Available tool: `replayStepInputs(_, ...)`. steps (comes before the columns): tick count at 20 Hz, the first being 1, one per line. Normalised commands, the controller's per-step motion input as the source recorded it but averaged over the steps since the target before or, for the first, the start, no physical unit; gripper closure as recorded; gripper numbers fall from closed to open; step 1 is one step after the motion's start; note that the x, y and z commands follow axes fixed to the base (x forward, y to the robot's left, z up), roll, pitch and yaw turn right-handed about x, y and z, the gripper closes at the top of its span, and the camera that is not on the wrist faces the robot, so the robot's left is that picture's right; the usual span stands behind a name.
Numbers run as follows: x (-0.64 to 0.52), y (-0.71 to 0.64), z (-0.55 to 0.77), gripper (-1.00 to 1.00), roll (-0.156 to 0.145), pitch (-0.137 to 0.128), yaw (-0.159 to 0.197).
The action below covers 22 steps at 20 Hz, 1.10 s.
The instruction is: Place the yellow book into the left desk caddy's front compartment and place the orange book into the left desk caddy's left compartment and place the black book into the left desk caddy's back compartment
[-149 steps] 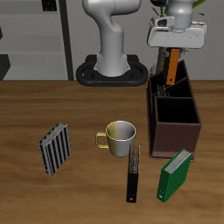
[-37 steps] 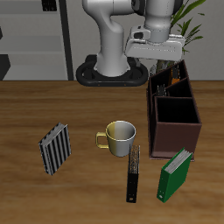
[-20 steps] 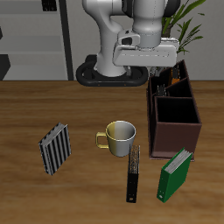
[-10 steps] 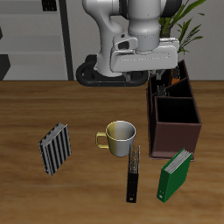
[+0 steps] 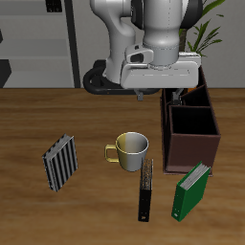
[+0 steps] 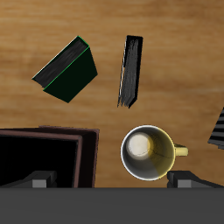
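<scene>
Overhead, gripper (image 5: 161,94): hangs high above the table behind the mug, nothing between the 2 fingers; spread apart.
Left desk caddy (image 5: 190,140): dark brown, upright beside the mug (image 5: 131,147).
Orange book (image 5: 185,89): stands in the caddy's far section.
Black book (image 5: 145,189): upright on the wood, near the table's front, beside the green book (image 5: 189,191).
Yellow book (image 5: 59,161): striped, well apart beyond the mug.

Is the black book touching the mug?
Apart. The wrist view shows bare wood between the black book and the mug; the exterior view shows the book's top overlapping the mug.
</scene>
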Motion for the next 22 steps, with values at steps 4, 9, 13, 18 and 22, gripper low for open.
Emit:
replayStepInputs(4, 0.41, 0.13, -0.17, -1.00, 0.027, 0.004, -0.033)
replayStepInputs(9, 0.42, 0.15, -0.16, -1.00, 0.015, -0.005, -0.022)
replayStepInputs(13, 0.21, 0.02, -0.11, -1.00, 0.007, -0.007, -0.008)
replayStepInputs(18, 0.16, -0.21, -0.02, -1.00, -0.024, -0.005, 0.006)
replayStepInputs(22, 0.22, -0.32, -0.03, -1.00, 0.029, -0.020, 0.050)
